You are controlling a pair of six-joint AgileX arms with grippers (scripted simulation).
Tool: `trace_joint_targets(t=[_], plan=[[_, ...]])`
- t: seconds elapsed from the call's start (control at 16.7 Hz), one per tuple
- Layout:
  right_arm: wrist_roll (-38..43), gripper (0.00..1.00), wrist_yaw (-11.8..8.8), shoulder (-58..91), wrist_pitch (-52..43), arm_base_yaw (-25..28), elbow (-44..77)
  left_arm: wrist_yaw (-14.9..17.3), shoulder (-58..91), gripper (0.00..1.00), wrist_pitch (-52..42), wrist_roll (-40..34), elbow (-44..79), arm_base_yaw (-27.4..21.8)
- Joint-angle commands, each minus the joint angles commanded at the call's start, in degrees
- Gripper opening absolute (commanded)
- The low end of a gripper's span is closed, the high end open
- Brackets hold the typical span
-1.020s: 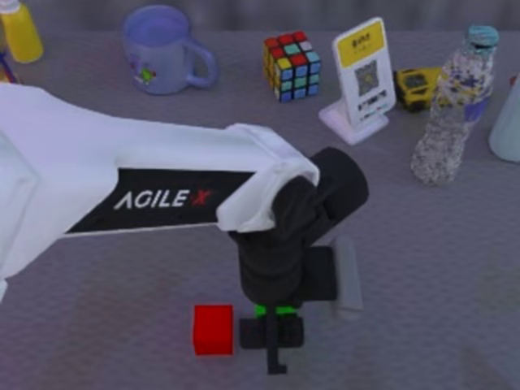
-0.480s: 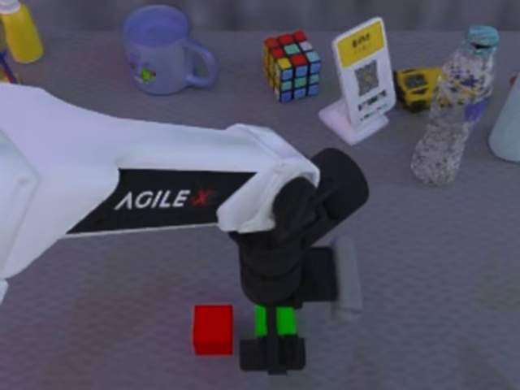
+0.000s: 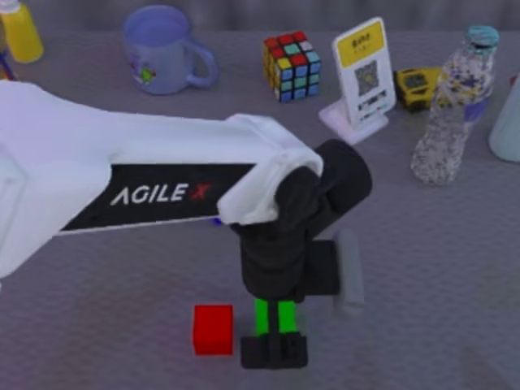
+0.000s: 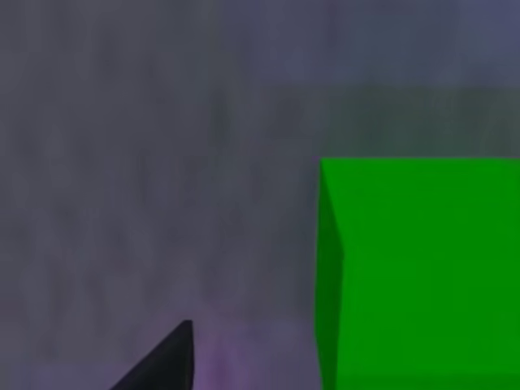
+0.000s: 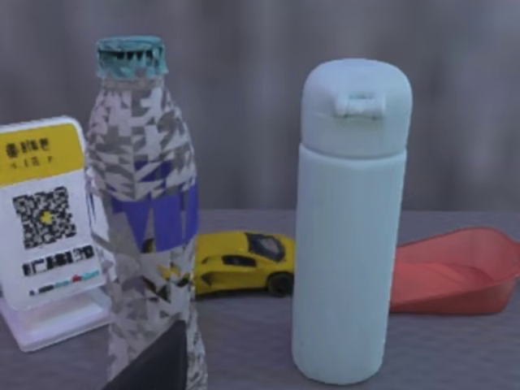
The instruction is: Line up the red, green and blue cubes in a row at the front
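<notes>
The red cube (image 3: 213,329) rests on the table near the front edge, left of centre. Just to its right lies the green cube (image 3: 275,317), partly covered by my left gripper (image 3: 275,348), which hangs over it and is open. In the left wrist view the green cube (image 4: 418,276) fills one side. One dark fingertip (image 4: 171,361) stands apart from it with bare table between them. The blue cube is hidden. My right gripper is outside the top view. Its wrist view shows one dark fingertip (image 5: 162,361) with nothing held.
Along the back stand a yellow bottle (image 3: 18,31), a lilac mug (image 3: 162,50), a multicoloured puzzle cube (image 3: 292,65), a QR sign (image 3: 363,77), a yellow toy car (image 3: 416,86) and a patterned bottle (image 3: 451,106). A pale flask (image 5: 349,219) and red scoop (image 5: 455,272) sit at far right.
The left gripper has let go of the green cube and lifted slightly, so more of the cube's green top shows. The red cube has not moved.
</notes>
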Motion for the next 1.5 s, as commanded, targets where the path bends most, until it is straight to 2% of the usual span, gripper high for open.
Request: trace_joint_targets(t=[0.36,0.72,0.9,1.32,1.5], plan=[[0.0,1.0,0.0,0.0,0.0,0.0,0.0,0.0,-4.0,1.0,-11.9,-0.2,7.4,0.9],[0.0,1.0,0.0,0.0,0.0,0.0,0.0,0.0,-3.3,1.0,-12.6,0.0,8.5,1.2],[0.0,1.0,0.0,0.0,0.0,0.0,0.0,0.0,1.4,1.0,-14.7,1.2,14.4,4.6],[0.0,1.0,0.0,0.0,0.0,0.0,0.0,0.3,16.8,1.0,-21.5,5.0,38.0,17.5],[0.0,1.0,0.0,0.0,0.0,0.0,0.0,0.3,20.3,1.0,-22.9,5.9,42.5,20.9]])
